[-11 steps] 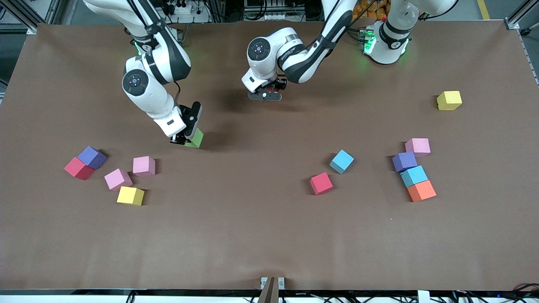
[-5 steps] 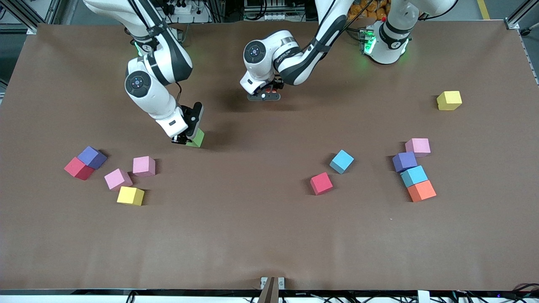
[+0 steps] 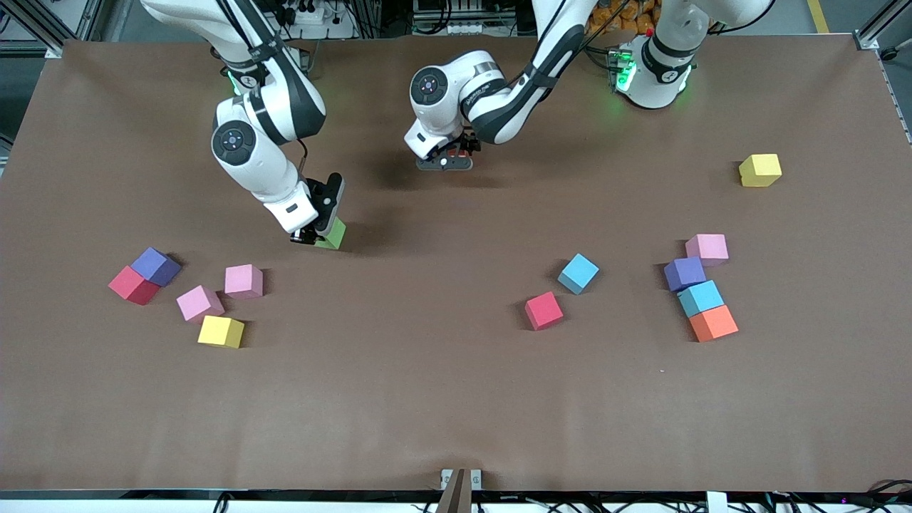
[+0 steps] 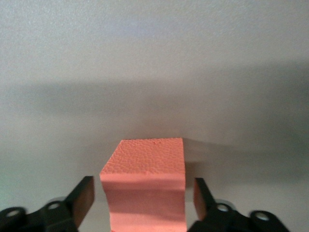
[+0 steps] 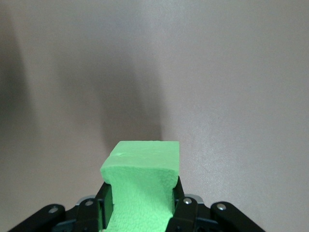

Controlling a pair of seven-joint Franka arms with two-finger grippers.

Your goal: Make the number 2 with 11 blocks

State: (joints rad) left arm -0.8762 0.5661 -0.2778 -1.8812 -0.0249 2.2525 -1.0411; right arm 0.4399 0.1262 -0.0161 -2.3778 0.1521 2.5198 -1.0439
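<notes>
Nearest the front camera, loose foam cubes lie scattered: a yellow cube (image 3: 221,331) toward the right arm's end, an orange cube (image 3: 713,323) toward the left arm's. Farther up, the right gripper (image 3: 313,235) pinches a green cube (image 5: 140,186) tightly, denting its soft sides. Farthest, the left gripper (image 4: 144,195) stands spread around a salmon cube (image 4: 145,186), fingers clear of both faces, the cube directly between them on the table (image 3: 456,399).

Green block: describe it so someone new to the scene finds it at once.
Start at the right arm, whose base stands at the table's far edge, and follow it down to the right gripper. The green block is pinched between its shut fingers. It is the only green cube; the pink block lies nearer the camera.
</notes>
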